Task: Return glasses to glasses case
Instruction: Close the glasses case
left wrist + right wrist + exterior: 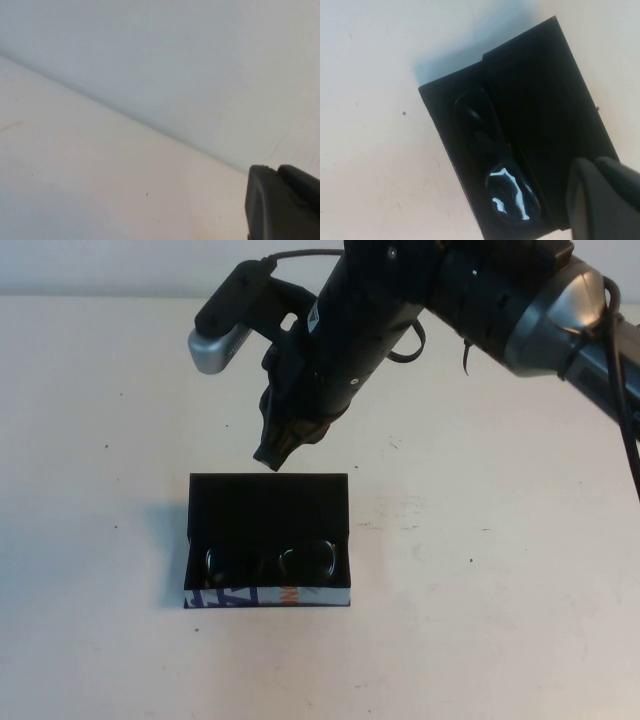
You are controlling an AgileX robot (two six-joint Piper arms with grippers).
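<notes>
right hand [272, 455] just above raised lid of glasses case [268, 502], left hand [282, 202] over bare table [480, 620]

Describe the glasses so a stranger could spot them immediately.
On the white table, below the right end effector, stands an open black glasses case. The glasses lie inside it, marked out from the matte lining by two shiny lenses. The left end effector is elsewhere.
</notes>
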